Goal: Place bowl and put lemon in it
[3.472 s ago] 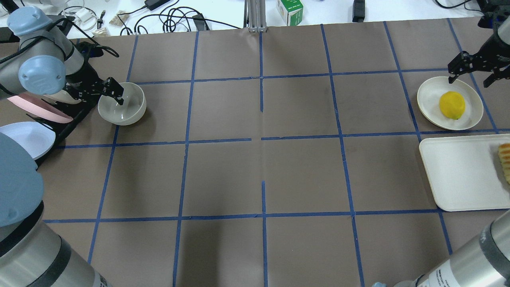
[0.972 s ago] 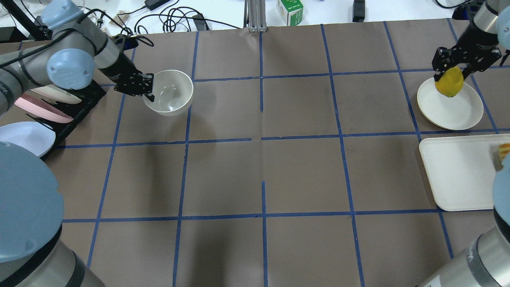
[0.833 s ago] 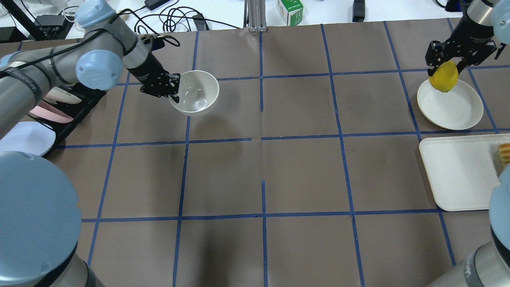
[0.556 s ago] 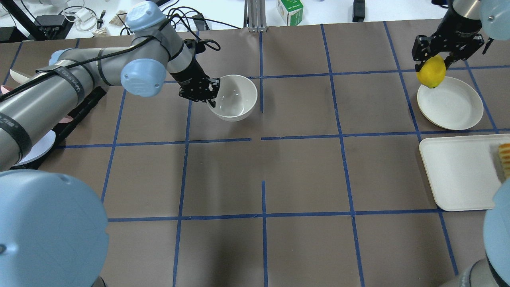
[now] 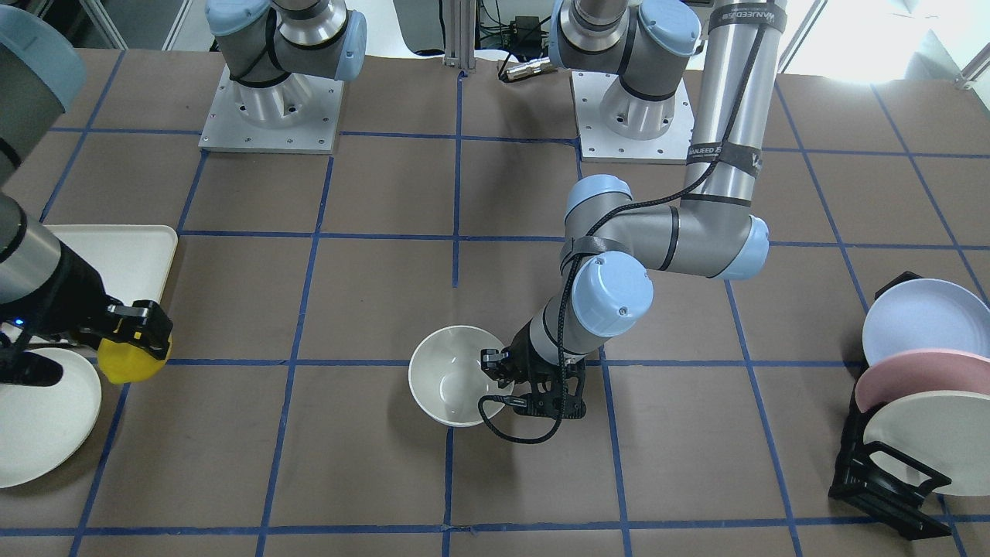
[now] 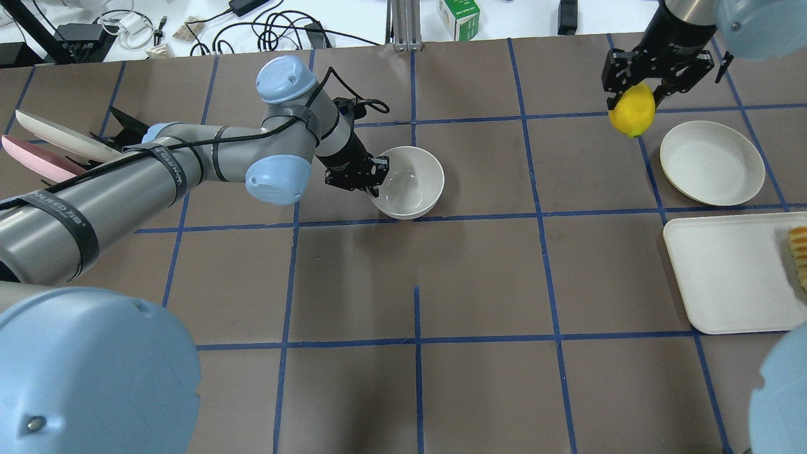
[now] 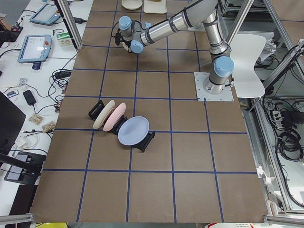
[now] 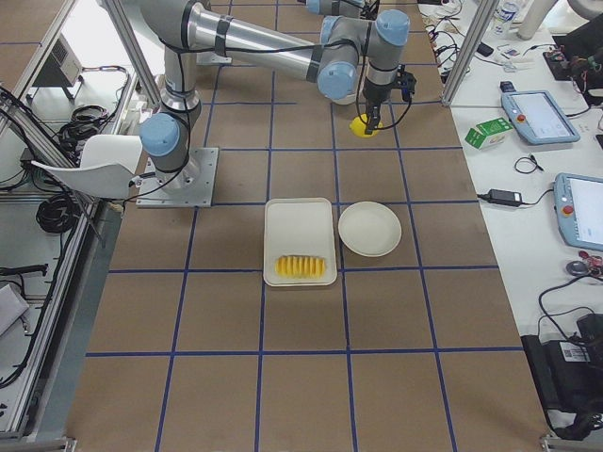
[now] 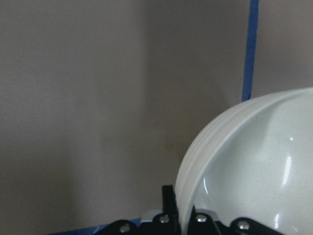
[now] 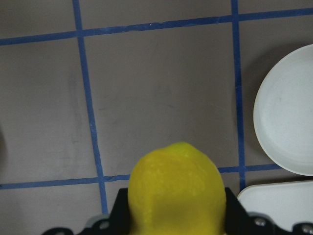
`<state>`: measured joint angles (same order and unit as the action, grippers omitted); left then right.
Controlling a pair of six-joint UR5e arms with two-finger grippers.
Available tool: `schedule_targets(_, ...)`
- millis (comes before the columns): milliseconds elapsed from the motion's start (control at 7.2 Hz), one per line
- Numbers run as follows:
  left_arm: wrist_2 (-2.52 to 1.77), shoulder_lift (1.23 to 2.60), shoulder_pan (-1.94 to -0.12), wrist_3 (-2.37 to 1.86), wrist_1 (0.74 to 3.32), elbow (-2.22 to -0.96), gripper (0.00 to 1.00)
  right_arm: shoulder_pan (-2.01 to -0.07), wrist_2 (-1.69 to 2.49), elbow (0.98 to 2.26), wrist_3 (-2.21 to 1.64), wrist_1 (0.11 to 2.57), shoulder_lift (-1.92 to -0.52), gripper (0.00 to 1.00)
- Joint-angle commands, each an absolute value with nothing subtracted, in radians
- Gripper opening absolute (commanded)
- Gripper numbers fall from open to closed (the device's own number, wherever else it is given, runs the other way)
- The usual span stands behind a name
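In the front-facing view the left gripper [image 5: 497, 370] is clamped on the rim of the bowl [image 5: 448, 381] near the middle of the table [image 5: 371, 193], though I cannot tell whether the base touches the paper; the right gripper [image 5: 138, 339] is closed round the lemon [image 5: 122, 367], held in the air just beside the plate [image 5: 35, 433] and well apart from the bowl; so the step in hand looks like placing the bowl, the lemon's turn not yet come; the overhead view shows the same two grips, and the next move, I judge, calls for setting the bowl flat, letting go of the rim and clearing off before the lemon comes over it; there a green box [image 6: 459, 16] carries print too small to read, and a strap [image 6: 167, 169] bears letters I cannot read with certainty; the left side view adds spare plates [image 7: 133, 131] in a rack; the right side view a tray [image 8: 300, 224] with a ridged piece of bread; the left wrist view shows the rim pinched at the bottom edge; the right wrist view shows the lemon filling the grip; neither has writing.
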<state>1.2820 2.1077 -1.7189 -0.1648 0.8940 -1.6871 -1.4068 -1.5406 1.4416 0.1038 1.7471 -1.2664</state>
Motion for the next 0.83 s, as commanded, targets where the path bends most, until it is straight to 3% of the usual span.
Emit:
schedule_targets(0, 1.272, 2.106, -1.730, -0.207, 0.861, -1.707, 0.00, -1.514, -1.537, 1.440, 0.038, 1.749, -1.267, 0.00)
schedule_targets(139, 1.281, 2.114, -1.727, -0.218, 0.859, -1.706, 0.81, -1.566, -1.537, 1.443, -0.006, 1.750, -1.267, 0.00)
schedule_targets(278, 1.301, 2.071, -1.721, -0.221, 0.877, -1.686, 1.00, -1.622, -1.534, 1.445, -0.074, 1.762, -1.263, 0.00)
schedule_targets(694, 1.423, 1.941, -1.691, -0.108, 1.293, -1.506, 1.00, -1.707, -1.532, 1.448, -0.112, 1.794, -1.247, 0.00)
